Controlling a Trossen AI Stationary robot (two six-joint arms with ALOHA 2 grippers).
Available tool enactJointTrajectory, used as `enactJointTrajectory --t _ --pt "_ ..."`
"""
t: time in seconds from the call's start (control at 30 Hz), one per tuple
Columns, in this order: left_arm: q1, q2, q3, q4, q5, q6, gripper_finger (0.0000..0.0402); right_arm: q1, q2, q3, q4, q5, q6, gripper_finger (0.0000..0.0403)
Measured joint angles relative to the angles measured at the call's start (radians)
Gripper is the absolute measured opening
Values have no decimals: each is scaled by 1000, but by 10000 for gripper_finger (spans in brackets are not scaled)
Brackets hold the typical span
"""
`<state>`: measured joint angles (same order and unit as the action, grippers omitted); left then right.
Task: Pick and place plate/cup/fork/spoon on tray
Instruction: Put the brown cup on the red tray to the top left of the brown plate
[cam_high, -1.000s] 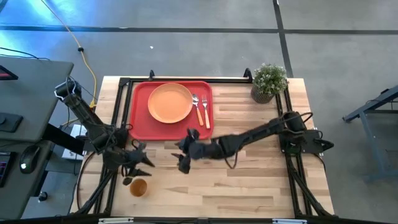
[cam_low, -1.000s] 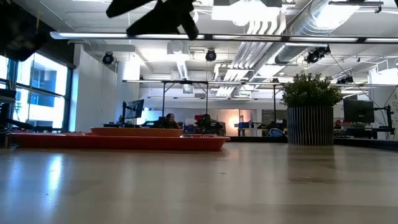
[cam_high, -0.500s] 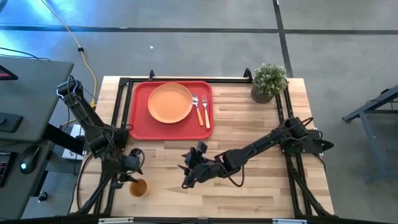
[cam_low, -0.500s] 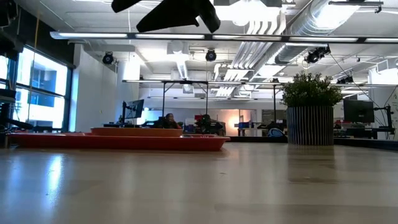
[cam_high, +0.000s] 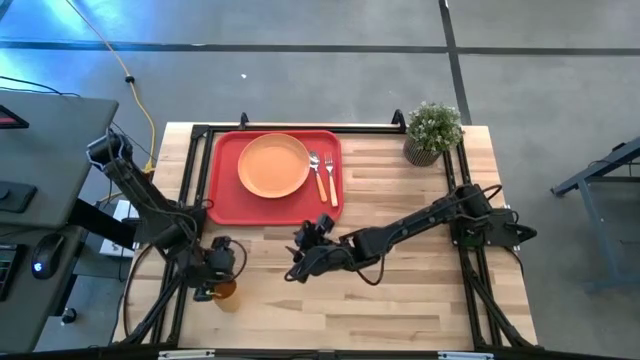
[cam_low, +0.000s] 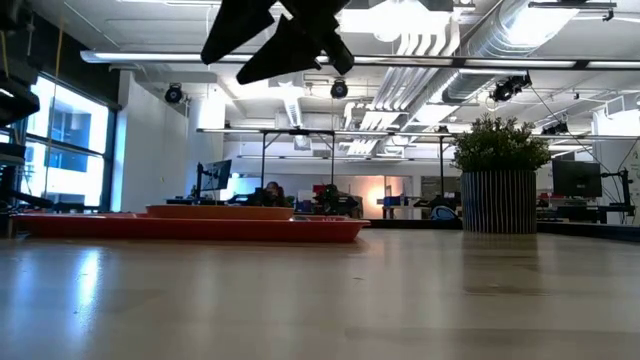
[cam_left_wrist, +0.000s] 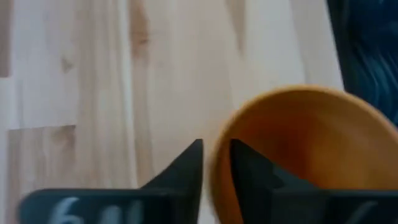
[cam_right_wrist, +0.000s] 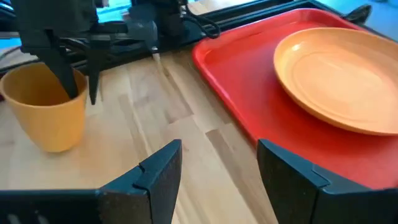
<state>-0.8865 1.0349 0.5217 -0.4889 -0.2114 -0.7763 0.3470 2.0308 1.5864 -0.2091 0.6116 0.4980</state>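
The orange-yellow cup (cam_high: 224, 293) is tilted on the wood near the table's near left corner. My left gripper (cam_high: 213, 282) is right over it, shut on its rim. My right gripper (cam_high: 297, 262) hangs open above the table's middle, nothing between its fingers, facing the cup (cam_right_wrist: 45, 109) and the tray. The red tray (cam_high: 226, 204) lies at the far left. On it sit the orange plate (cam_high: 273, 165) and, to the plate's right, the spoon (cam_high: 316, 172) and the fork (cam_high: 330, 180). My left gripper pinches the cup's rim (cam_left_wrist: 219, 155) with one finger inside (cam_right_wrist: 64, 78) the cup and one outside (cam_right_wrist: 93, 81). The fingers come from above, pointing down. The cup leans toward the far side in this hold.
A potted plant (cam_high: 432, 131) stands at the far right corner. Black frame rails (cam_high: 196, 180) run along the table's edges. Bare wood stretches between the tray and the near edge, on the right half of the table.
My left gripper has moved toward the near edge and down onto the cup, and its spread fingers have drawn together on the rim. My right gripper swung toward the near edge, then back toward the tray, staying open. The cup has tilted.
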Motion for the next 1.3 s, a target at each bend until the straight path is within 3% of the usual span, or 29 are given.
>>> enactJointTrajectory --t 0.13,0.27,0.53,0.67,0.77,0.9,1.0,1.2,1.3 --pt "90 -23 16 -56 31 16 12 9 0 0 -65 80 11 200" --pt "292 -37 149 -279 -40 172 10 4 0 0 -172 185 31 200" --pt "693 -33 501 -609 -111 407 4 -89 0 1 -330 63 33 200" --pt "870 -37 582 -661 -312 412 3 -150 -5 1 -361 39 -77 200" --pt "999 -38 572 -675 -391 425 2 -204 -10 1 -410 10 -115 200" --pt "1171 -28 528 -639 -400 446 2 -256 -10 -6 -478 -20 -154 200" --pt "1291 -27 478 -564 -389 468 2 -287 -11 -47 -425 -29 -211 200" --pt "1567 -21 384 -351 -187 572 2 -347 -11 -175 -184 -193 -297 200" --pt "1688 -10 326 -295 -170 569 1 -355 -11 -242 14 -314 -337 200"
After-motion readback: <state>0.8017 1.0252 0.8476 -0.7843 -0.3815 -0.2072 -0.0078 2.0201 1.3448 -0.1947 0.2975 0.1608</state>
